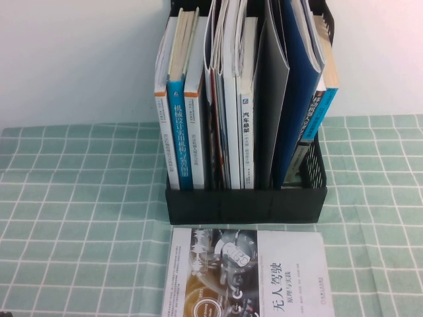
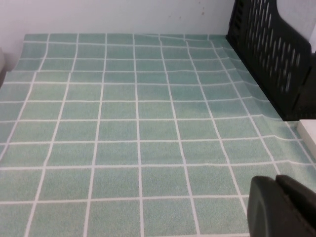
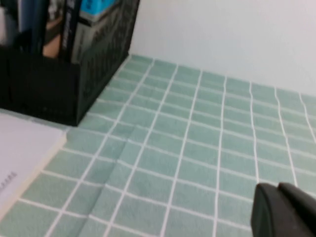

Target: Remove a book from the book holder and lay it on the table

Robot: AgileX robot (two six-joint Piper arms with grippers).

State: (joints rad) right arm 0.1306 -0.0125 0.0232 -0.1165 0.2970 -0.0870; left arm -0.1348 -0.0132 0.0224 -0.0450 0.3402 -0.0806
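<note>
The book (image 1: 248, 274), white-covered with a dark machinery picture and black title characters, lies flat on the table (image 1: 73, 218) just in front of the book holder (image 1: 246, 203). A corner of it shows in the left wrist view (image 2: 308, 132) and in the right wrist view (image 3: 22, 153). The black perforated holder also shows in the left wrist view (image 2: 276, 54) and the right wrist view (image 3: 64, 84). My left gripper (image 2: 279, 205) is shut and empty, low over the cloth left of the book. My right gripper (image 3: 279, 210) is shut and empty, over the cloth right of the book. Neither gripper shows in the high view.
The holder still carries several upright books: blue-spined ones (image 1: 178, 142) at left, white ones (image 1: 246, 132) in the middle, a dark-blue folder (image 1: 294, 105) at right. A white wall stands behind. A cloth wrinkle (image 3: 116, 163) lies right of the book.
</note>
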